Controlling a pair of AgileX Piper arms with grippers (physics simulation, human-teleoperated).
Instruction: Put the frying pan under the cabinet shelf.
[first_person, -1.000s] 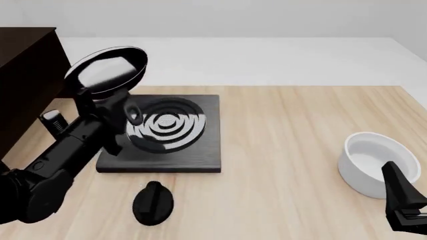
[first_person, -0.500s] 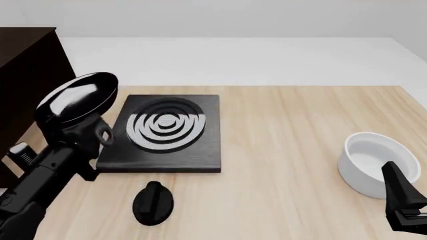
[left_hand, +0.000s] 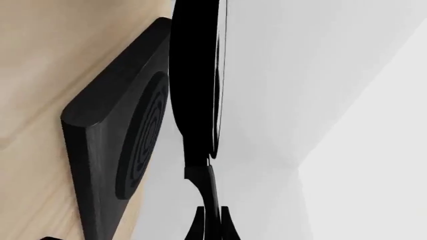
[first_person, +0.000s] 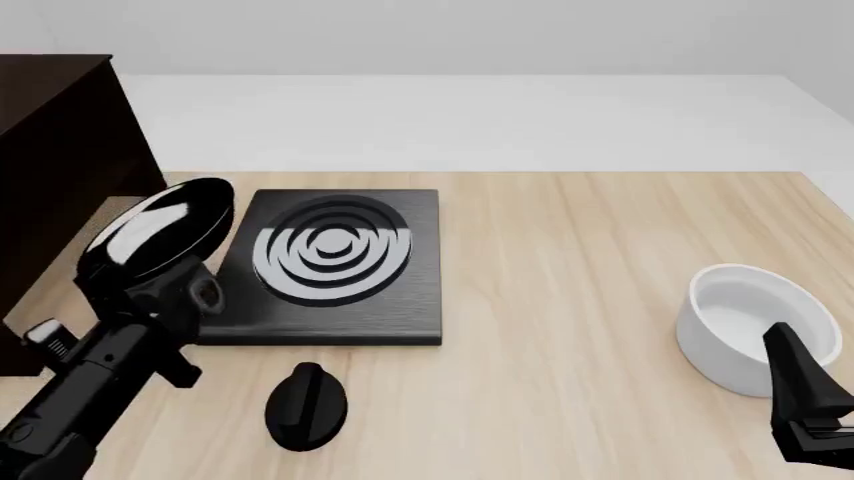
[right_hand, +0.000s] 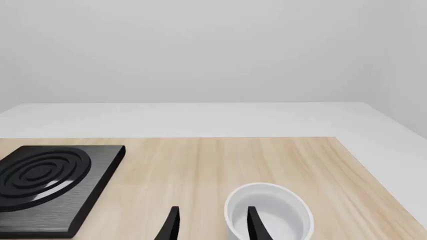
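The frying pan hangs tilted on edge above the table's left side, its glossy black inside towards the front camera. It is close to the dark brown cabinet shelf. My left gripper is shut on the pan's handle. In the left wrist view the frying pan shows edge-on, and the left gripper clamps the thin handle. My right gripper rests at the front right, open and holding nothing. The right wrist view shows the right gripper with its fingers apart.
A flat black slab with grey rings lies left of centre, also visible as the slab and the slab. A black knob sits in front of it. A white bowl, the same bowl, stands beside my right gripper.
The left arm has carried the pan leftward and down, from above the slab's back corner towards the cabinet. The pan has tipped further, inside facing the camera. The right arm is still.
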